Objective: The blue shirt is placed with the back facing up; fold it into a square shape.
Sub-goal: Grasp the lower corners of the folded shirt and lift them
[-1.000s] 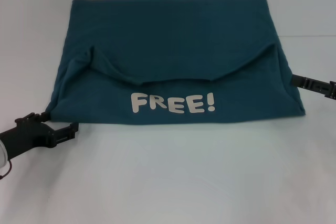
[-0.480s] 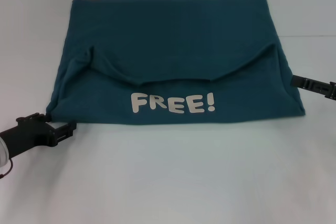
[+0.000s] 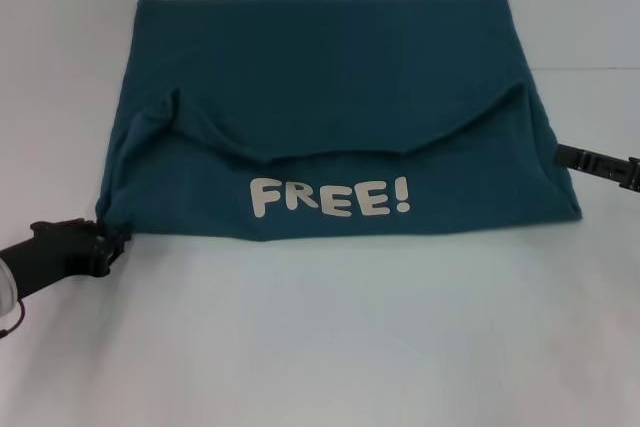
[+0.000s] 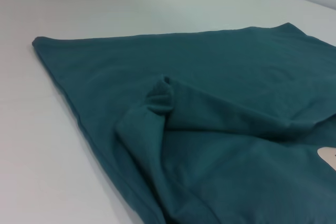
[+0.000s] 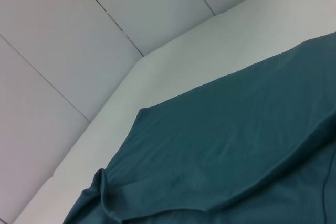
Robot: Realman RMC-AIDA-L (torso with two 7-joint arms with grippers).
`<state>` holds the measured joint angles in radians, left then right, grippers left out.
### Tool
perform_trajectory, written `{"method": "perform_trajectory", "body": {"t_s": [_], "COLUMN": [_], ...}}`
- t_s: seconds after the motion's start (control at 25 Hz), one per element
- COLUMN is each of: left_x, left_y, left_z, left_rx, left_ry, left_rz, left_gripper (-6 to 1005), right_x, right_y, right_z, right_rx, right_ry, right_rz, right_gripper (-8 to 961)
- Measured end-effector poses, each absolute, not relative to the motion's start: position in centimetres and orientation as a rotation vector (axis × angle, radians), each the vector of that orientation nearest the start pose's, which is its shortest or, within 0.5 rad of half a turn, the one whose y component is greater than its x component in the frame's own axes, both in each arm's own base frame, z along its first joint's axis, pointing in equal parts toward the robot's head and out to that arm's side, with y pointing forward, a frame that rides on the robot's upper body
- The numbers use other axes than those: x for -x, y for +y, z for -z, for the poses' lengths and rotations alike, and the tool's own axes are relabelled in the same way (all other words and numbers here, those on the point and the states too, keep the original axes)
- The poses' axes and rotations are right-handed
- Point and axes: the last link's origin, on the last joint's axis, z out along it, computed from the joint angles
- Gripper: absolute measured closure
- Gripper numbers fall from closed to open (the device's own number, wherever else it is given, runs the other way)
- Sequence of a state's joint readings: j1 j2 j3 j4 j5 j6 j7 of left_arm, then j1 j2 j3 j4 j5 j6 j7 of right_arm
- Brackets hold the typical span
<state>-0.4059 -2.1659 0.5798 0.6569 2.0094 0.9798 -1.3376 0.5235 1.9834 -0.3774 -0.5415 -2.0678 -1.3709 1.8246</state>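
Head view, nearest edge: the left gripper lies low on the white table, its tip touching the near left corner of the blue shirt; whether its fingers are apart or together cannot be told. Just beyond, the shirt's near edge runs across the table, and above it the white lettering "FREE!" faces the camera on the front panel. Mid-field: a folded-over layer of fabric forms a curved flap whose lower edge dips toward the lettering, with raised puckers at its left and right ends. At the shirt's right side the right gripper reaches in from the frame's edge, its tip at the cloth's right margin; its finger state likewise cannot be told. Far field: the shirt's far edge lies straight and flat, well apart from both grippers. The left wrist view shows the left pucker close up.
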Motion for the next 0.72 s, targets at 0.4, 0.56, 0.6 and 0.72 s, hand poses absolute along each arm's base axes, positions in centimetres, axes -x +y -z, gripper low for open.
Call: {"method": "perform_trajectory", "body": {"t_s": [0.4,0.56,0.6,0.72], "left_x": [35.4,35.3,35.3,35.4], "left_y": [33.8,33.6,33.5,33.2], "left_z": [0.2,0.0,0.0,0.0], "left_rx": [2.133,2.137,2.139,2.145], "left_ry": [-0.911,-0.911,-0.911,-0.914], "left_rz": [0.344,0.355,0.357,0.361], "left_gripper": [950,950,950,950], "right_x": [-33.2,-33.8,-34.0,-34.7], "right_y": [34.8,34.7,34.8,35.1], "right_z": [-5.7,-6.3,-6.6,-7.2], "right_rx": [2.133,2.124,2.115,2.076], "right_ry": [1.391,1.445,1.469,1.537], "right_rz": [-0.789,-0.726,-0.7,-0.612], "right_gripper": [188,189,189,189]}}
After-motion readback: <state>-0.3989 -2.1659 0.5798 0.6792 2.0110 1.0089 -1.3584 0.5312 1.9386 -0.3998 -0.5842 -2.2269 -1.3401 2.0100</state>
